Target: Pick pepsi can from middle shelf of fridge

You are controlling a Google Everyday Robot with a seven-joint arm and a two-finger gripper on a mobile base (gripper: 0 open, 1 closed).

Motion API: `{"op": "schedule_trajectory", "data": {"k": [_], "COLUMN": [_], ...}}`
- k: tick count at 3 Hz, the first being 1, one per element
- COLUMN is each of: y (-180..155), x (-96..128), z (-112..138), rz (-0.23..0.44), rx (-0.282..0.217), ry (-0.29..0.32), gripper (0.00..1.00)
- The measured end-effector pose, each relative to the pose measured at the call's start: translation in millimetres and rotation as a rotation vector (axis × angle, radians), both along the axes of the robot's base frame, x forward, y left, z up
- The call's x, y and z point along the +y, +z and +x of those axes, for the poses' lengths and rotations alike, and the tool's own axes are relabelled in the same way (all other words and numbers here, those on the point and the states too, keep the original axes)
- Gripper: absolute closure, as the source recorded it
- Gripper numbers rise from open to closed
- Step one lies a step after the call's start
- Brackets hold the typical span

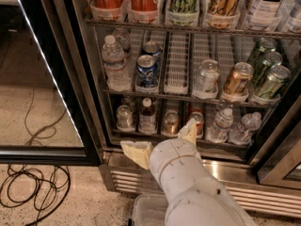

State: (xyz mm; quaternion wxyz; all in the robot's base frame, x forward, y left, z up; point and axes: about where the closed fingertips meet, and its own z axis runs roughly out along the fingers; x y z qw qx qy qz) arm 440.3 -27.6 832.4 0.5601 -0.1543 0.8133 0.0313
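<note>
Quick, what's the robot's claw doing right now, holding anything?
Gripper: open, holding nothing, low by the base of the fridge, below the pepsi can.

pepsi can on middle shelf, jaws below it, rightward

Blue pepsi can upright, middle shelf, fridge; gripper well below.

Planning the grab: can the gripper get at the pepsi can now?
Likely yes: fridge door stands open, the pepsi can fronts its lane, and the open gripper hangs below it, unobstructed.
</note>
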Motion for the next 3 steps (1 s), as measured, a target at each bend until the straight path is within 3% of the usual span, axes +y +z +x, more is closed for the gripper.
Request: {"op": "schedule_trajectory", "data": {"k": [1,2,3], "y": [-3.6,-5.5,-3.3], "x": [-3.9,17.7,33.2], "z": [32.5,82.4,91.5], "rz": [0.044,0.04,-0.022], "rx": [-0.033,-0.062,-0.098], "ry": [-0.076,-0.08,-0.063], "gripper": [0.0,0.0,0.0]}}
